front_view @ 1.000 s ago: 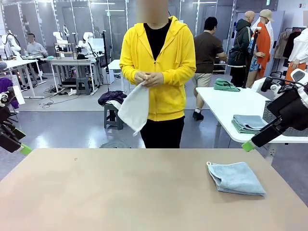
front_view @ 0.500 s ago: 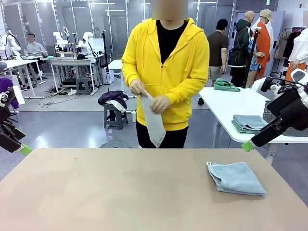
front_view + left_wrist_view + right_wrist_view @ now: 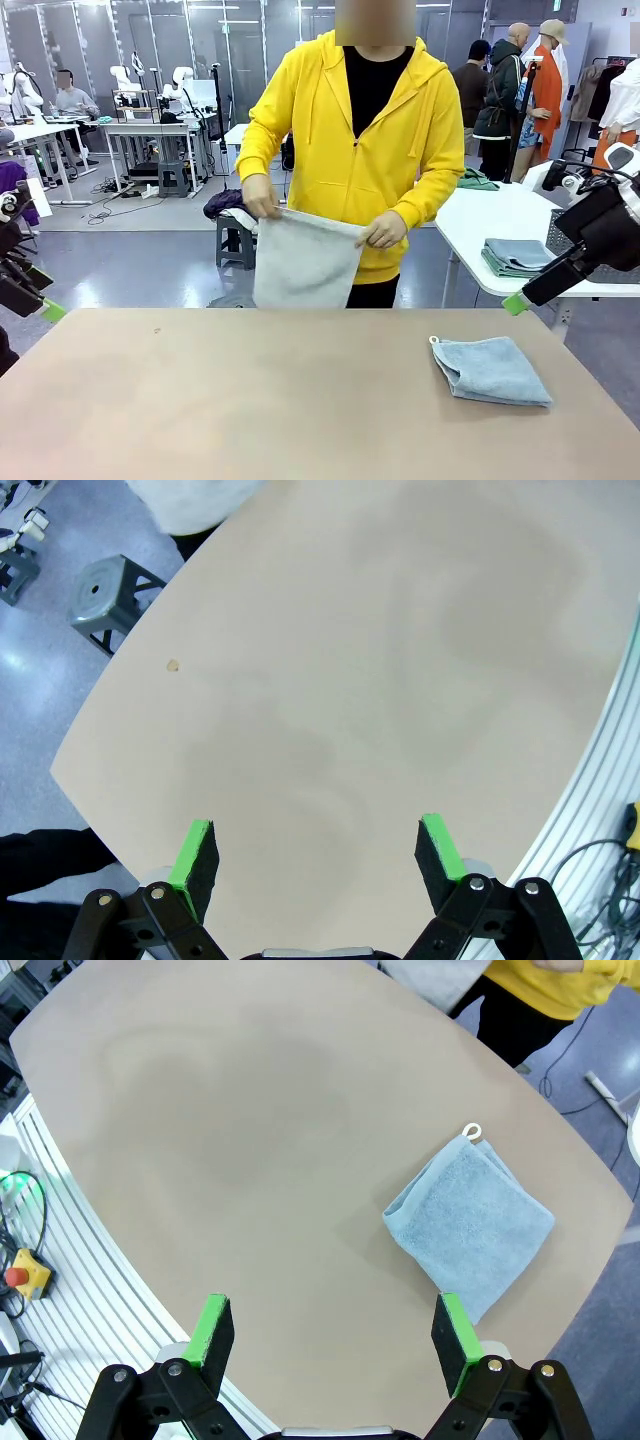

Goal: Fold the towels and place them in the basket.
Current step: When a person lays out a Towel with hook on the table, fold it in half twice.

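The table (image 3: pixel 250 400) stretches before me. At its far edge a person (image 3: pixel 350 130) holds a pale towel (image 3: pixel 305 262) spread out by its top corners; cream, I think, in this light. The blue towel (image 3: pixel 492 370) lies folded, near right. My left gripper (image 3: pixel 316 830) and right gripper (image 3: pixel 332 1305) hang above the tabletop, fingers spread wide and empty.

There are two small terry towels: one pale grey-blue folded towel (image 3: pixel 490 370) and one cream-white towel (image 3: pixel 305 262). Two black, green-padded grippers: left gripper (image 3: pixel 315 825), right gripper (image 3: pixel 331 1300).
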{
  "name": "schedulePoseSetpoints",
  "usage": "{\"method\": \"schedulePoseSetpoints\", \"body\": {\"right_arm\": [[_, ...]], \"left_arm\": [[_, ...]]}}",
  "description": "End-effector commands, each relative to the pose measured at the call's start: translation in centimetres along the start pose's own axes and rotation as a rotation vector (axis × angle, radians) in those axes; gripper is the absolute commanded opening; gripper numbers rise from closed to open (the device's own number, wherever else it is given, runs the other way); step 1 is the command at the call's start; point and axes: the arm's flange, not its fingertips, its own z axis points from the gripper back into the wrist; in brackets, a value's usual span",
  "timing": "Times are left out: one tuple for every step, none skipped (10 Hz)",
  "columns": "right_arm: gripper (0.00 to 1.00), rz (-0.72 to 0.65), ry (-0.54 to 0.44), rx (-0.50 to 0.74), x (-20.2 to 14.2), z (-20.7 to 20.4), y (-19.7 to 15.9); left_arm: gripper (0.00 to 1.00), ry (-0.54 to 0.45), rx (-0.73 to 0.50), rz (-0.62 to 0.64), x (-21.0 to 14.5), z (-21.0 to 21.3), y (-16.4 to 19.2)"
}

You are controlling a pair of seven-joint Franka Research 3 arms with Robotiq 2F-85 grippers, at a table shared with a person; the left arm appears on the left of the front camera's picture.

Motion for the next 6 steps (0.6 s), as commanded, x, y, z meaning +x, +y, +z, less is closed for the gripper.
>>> {"method": "schedulePoseSetpoints", "body": {"right_arm": [[1.00, -0.012, 0.000, -0.011, 0.01, -0.01, 0.03], [1.00, -0.012, 0.000, -0.011, 0.01, -0.01, 0.03], [1.00, -0.012, 0.000, -0.011, 0.01, -0.01, 0.03], [1.00, -0.012, 0.000, -0.011, 0.01, -0.01, 0.03], [1.00, -0.012, 0.000, -0.011, 0.01, -0.01, 0.03], [1.00, -0.012, 0.000, -0.011, 0.01, -0.01, 0.03]], "left_arm": [[1.00, 0.010, -0.005, -0.008, 0.01, 0.01, -0.08], [1.00, 0.010, -0.005, -0.008, 0.01, 0.01, -0.08], [1.00, 0.010, -0.005, -0.008, 0.01, 0.01, -0.08], [1.00, 0.010, -0.005, -0.008, 0.01, 0.01, -0.08], [1.00, 0.010, -0.005, -0.008, 0.01, 0.01, -0.08], [1.00, 0.010, -0.005, -0.008, 0.01, 0.01, -0.08]]}}
